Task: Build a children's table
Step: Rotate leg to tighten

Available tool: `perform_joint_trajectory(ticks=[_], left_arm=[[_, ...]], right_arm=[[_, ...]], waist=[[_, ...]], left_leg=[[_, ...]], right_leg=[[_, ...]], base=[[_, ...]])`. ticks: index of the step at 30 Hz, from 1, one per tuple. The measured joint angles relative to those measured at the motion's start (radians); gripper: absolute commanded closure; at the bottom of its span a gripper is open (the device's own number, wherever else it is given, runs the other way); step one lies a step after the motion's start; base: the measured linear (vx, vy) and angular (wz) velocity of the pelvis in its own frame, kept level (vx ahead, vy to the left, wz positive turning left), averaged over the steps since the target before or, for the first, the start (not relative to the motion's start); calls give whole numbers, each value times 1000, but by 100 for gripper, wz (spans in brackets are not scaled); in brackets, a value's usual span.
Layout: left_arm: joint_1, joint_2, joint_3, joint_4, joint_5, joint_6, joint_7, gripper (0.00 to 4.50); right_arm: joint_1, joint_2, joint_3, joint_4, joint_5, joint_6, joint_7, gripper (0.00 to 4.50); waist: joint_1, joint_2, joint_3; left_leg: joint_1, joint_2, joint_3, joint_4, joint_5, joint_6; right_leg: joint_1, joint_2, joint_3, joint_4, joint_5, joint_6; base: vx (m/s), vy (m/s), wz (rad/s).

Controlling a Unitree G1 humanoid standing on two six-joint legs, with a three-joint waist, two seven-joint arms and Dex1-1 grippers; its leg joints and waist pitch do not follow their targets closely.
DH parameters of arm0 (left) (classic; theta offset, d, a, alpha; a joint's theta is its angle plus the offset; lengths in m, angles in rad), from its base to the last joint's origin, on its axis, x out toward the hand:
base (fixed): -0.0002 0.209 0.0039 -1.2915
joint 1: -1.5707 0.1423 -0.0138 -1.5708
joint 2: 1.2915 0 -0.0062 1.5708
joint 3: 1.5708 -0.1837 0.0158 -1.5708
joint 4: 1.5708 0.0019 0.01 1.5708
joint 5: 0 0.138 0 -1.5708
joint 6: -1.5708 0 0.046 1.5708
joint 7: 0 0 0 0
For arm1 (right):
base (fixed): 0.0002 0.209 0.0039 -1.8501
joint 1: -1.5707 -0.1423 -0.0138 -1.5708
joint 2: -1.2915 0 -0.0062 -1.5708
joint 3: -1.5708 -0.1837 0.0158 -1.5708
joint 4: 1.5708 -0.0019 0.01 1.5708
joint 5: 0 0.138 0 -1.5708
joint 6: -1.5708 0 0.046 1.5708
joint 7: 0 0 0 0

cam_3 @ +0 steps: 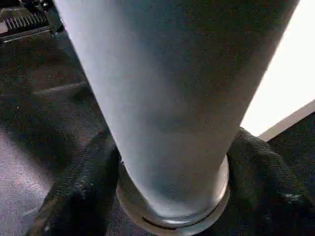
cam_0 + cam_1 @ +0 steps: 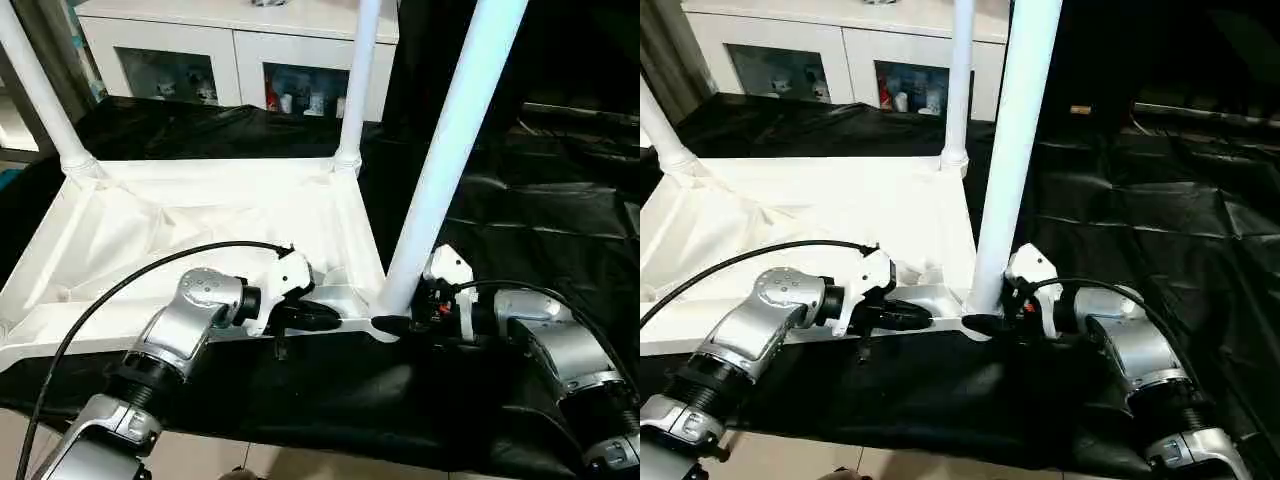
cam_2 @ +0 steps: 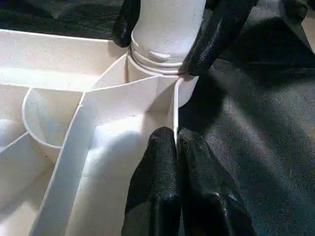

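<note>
While the upturned white tabletop (image 2: 200, 215) lies ribbed side up on the black-covered worktop (image 2: 540, 220), its near edge is pinched between the closed black fingers (image 3: 162, 187) of the left hand (image 2: 310, 318), just beside the near right corner socket (image 3: 157, 73). At that socket the base of the nearest leg (image 2: 450, 150) is clasped by the right hand (image 2: 392, 325), one finger (image 1: 83, 191) lying on each side of the tube just above the socket collar. The leg is seen rising tilted from this corner, leaning toward the robot's right. Further back, two more legs are seated in the far corners, one at the far left (image 2: 40, 95) and one at the far right (image 2: 357, 80). Beyond the worktop, a white glass-door cabinet (image 2: 240, 45) is seen.
</note>
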Motion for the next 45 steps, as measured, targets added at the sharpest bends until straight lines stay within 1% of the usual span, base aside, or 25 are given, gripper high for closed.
perform_joint_trajectory(ticks=[3, 5, 7, 9, 10, 12, 16, 18, 19, 20, 22, 23, 28, 29, 30, 32, 33, 34, 35, 38, 40, 42, 43, 44, 45], left_arm=[[0, 0, 1, 0, 0, 0, 4, 450], [-1, -3, 7, 8, 4, -4, 26, 450], [-27, -36, 17, 57, 31, -24, 106, 450], [-49, -64, 19, 95, 49, -31, 172, 450], [-65, -85, 20, 121, 64, -32, 220, 450], [-73, -98, 19, 131, 67, -30, 248, 450], [-73, -99, 19, 131, 68, -31, 255, 450], [-97, -124, 21, 169, 83, -35, 315, 450], [-128, -162, 25, 222, 102, -39, 394, 450], [-146, -192, 27, 252, 112, -39, 448, 450], [-166, -236, 24, 286, 133, -42, 520, 450], [-167, -241, 22, 288, 136, -44, 530, 450], [-173, -240, 22, 305, 141, -71, 532, 450], [-177, -241, 22, 316, 142, -79, 534, 450], [-181, -242, 22, 327, 142, -87, 536, 450], [-189, -245, 22, 345, 148, -102, 539, 450], [-190, -245, 22, 350, 150, -108, 542, 450], [-191, -245, 22, 354, 152, -114, 545, 450], [-191, -244, 22, 355, 153, -117, 545, 450], [-188, -242, 21, 356, 157, -134, 541, 450], [-184, -239, 22, 357, 156, -157, 534, 450], [-177, -239, 26, 357, 149, -185, 530, 450], [-171, -241, 33, 356, 138, -199, 525, 422], [-170, -243, 35, 353, 130, -205, 517, 408], [-167, -242, 40, 350, 124, -210, 508, 408]], right_arm=[[0, 13, -4, 7, 0, 0, -15, 173], [-1, 40, -20, 25, 1, -1, -52, 177], [-17, 95, -59, 83, -1, -9, -166, 178], [-30, 124, -81, 114, -4, -10, -256, 178], [-43, 155, -100, 139, -9, -9, -332, 178], [-50, 163, -105, 148, -10, -9, -374, 178], [-51, 164, -106, 148, -10, -10, -379, 178], [-61, 208, -131, 168, -13, -7, -478, 178], [-80, 274, -163, 194, -31, -5, -617, 178], [-95, 307, -180, 209, -46, -5, -711, 178], [-112, 356, -200, 226, -65, -6, -846, 178], [-117, 364, -202, 231, -69, -8, -870, 178], [-127, 371, -207, 252, -75, -31, -899, 178], [-130, 375, -207, 258, -75, -33, -909, 144], [-134, 377, -208, 265, -75, -37, -916, 144], [-137, 383, -210, 277, -79, -50, -930, 110], [-136, 385, -210, 282, -84, -53, -933, 100], [-135, 385, -213, 284, -84, -55, -933, 100], [-135, 386, -215, 284, -84, -56, -932, 74], [-132, 383, -218, 283, -83, -67, -921, 68], [-119, 372, -221, 272, -75, -75, -895, 68], [-89, 358, -216, 233, -74, -77, -865, 68], [-59, 345, -216, 195, -65, -76, -840, 66], [-21, 329, -217, 141, -48, -72, -809, 66], [11, 316, -216, 95, -35, -69, -779, 66]], waist=[[-1, -1, 0], [-5, -2, 0], [-11, -3, 0], [-15, -3, 0], [-19, -4, -1], [-22, -4, -1], [-22, -4, -1], [-23, -4, -1], [-26, -3, -1], [-26, -3, -1], [-26, -3, -1], [-26, -3, -1], [-25, -2, -1], [-25, -2, -2], [-25, -2, -2], [-25, -2, -2], [-25, -2, -2], [-26, -2, -2], [-26, -2, -2], [-26, -2, -2], [-25, -2, -2], [-22, -4, -1], [-19, -6, 1], [-13, -7, 2], [-8, -8, 2]], left_leg=[[1, 0, 0, 0, 0, 0], [1, 0, 0, 2, 0, 0], [2, 0, 0, 4, 0, 0], [2, 0, 0, 6, 0, 0], [3, 0, 0, 7, 0, 0], [2, -1, 0, 6, 0, 0], [2, 0, 0, 5, 0, 0], [3, 0, -1, 6, 0, 0], [3, 0, -1, 6, 1, 0], [2, -1, 0, 7, 1, -1], [2, -2, 0, 7, 1, 0], [2, -2, 0, 6, 1, 0], [2, -1, 0, 2, 0, 0], [2, -1, 0, 2, 1, 0], [3, -1, 0, 2, 1, 0], [3, -1, 0, 3, 1, 0], [3, -1, 0, 3, 1, 0], [2, -2, 0, 3, 1, 0], [2, -2, 0, 3, 1, 0], [2, -2, 0, 3, 1, 0], [2, -2, 0, 2, 1, 0], [1, -1, 0, 2, 1, 0], [-1, -1, 0, 2, 1, 0], [-2, -1, 0, 1, 0, 0], [-3, -1, 0, 1, 0, 0]], right_leg=[[0, 0, 0, 1, 0, 0], [0, 0, 0, 1, 0, 0], [2, 0, 1, 2, 2, -2], [2, 0, 1, 1, 3, -4], [3, 0, 2, 1, 3, -4], [3, -1, 2, 1, 3, -4], [3, 0, 1, 1, 3, -3], [3, 0, 1, 2, 3, -3], [3, 0, 1, 2, 4, -4], [3, 0, 2, 1, 4, -4], [3, -1, 3, 0, 4, -3], [3, -1, 3, 0, 4, -3], [3, 0, 2, -1, 3, -2], [3, 0, 2, -1, 3, -2], [3, 0, 2, -1, 3, -2], [3, 0, 2, -1, 3, -2], [3, 0, 2, -1, 3, -2], [3, -1, 3, -1, 3, -2], [3, -1, 3, -1, 3, -2], [2, -1, 3, -1, 3, -2], [2, -1, 3, -1, 3, -1], [1, -1, 2, -1, 2, 0], [0, 0, 2, -1, 2, 1], [0, -1, 2, -2, 1, 1], [-1, -1, 1, -3, 1, 2]], base=[[0, 0, 0], [0, 0, 0], [0, 0, 0], [0, 0, 0], [0, 0, 0], [0, 0, 0], [0, 0, 0], [0, 0, 0], [0, 0, 0], [0, 0, 0], [0, 0, 0], [0, 0, 0], [0, 0, 0], [0, 0, 0], [0, 0, 0], [0, 0, 0], [0, 0, 0], [0, 0, 0], [0, 0, 0], [0, 0, 0], [0, 0, 0], [0, 0, 0], [0, 0, 0], [0, 0, 0], [0, 0, 0]])
